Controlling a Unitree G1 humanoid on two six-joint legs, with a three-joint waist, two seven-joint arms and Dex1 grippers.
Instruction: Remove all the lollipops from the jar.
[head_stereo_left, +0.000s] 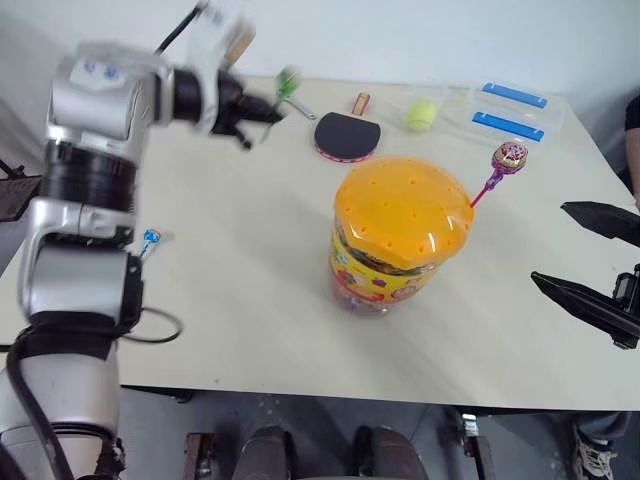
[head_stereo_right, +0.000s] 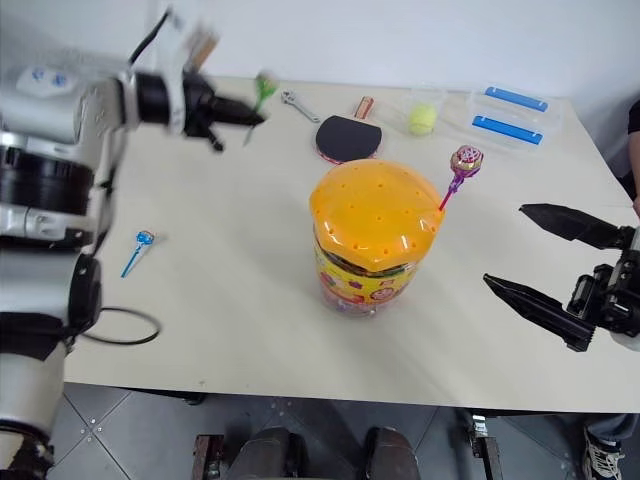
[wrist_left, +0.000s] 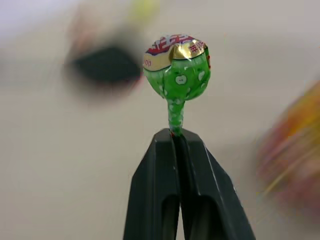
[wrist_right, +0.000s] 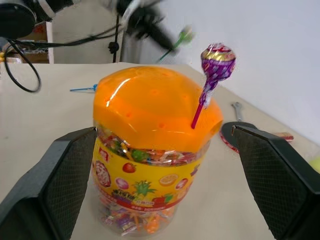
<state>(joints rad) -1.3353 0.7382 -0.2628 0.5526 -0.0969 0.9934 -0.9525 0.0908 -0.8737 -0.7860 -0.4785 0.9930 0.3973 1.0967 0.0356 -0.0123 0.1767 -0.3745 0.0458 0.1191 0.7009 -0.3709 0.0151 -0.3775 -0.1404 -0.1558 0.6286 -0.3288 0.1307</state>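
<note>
- Lollipops: three visible. Green lollipop (wrist_left: 177, 75) is clamped by its stick in the left gripper (head_stereo_left: 262, 115), fingers pressed together, held in the air above the table (head_stereo_left: 250, 300) at roughly 10 o'clock from the jar (head_stereo_left: 398, 240).
- Purple lollipop (head_stereo_left: 508, 157) stands tilted with its stick in a hole of the jar's orange lid (head_stereo_left: 400, 205), at about 2 o'clock on the dome.
- Blue lollipop (head_stereo_right: 138, 248) lies flat on the table, well apart from the jar at 9 o'clock.
- Jar sits upright mid-table, lid on.
- Right gripper (head_stereo_right: 550, 268): fingers spread wide, holding nothing, at 3 o'clock from the jar; in its wrist view the fingers flank the jar without touching.
- Table-tennis paddle (head_stereo_left: 345, 133), yellow-green ball (head_stereo_left: 421, 114) and clear boxes (head_stereo_left: 510, 112) lie between 11 and 2 o'clock beyond the jar.
</note>
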